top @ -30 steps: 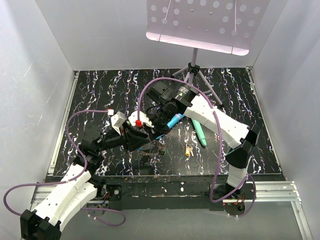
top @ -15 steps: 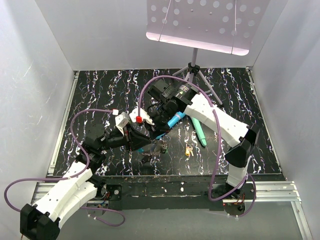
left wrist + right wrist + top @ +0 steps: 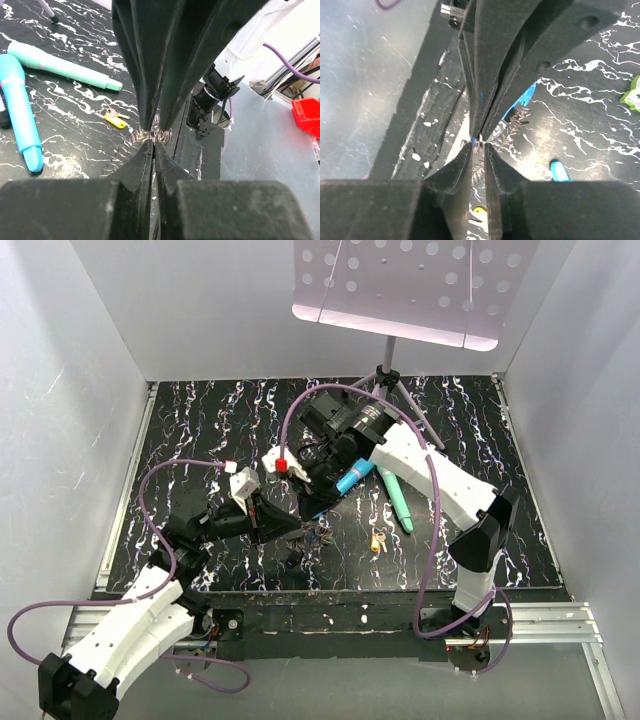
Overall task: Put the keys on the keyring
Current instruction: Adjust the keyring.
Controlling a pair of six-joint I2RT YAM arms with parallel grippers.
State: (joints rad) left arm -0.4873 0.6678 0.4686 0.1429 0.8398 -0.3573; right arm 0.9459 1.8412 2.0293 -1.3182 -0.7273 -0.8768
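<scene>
White-walled booth, black marbled surface w/ white veins: two robot arms meet tip to tip near the front edge at a small grey coiled keyring. The left hand is pressed together, pinching grey metal of the keyring at its very tips. The right hand faces it on the same spot, fingers a sliver apart; whether it grips or merely brackets the metal can't be told. The keyring is held up off the surface at the hands' tips, centre-front. One small metal key with a yellow plastic head lies flat just to the right, apart from the ring, not yet threaded. A long teal stick and a bright blue marker-like stick lie beyond it.

Handling, by the look: the ring is prob. light but floppy, coils likely to sag and twist, metal slick. A pinch close beside the opening, one hand each side, should keep it steady. The key is tiny, stiff, thin, so hard to lift off a flat surface. It is best taken by the edge of the plastic head, hole left free. Risk: ring slipping out of so shallow a tip grip.
</scene>
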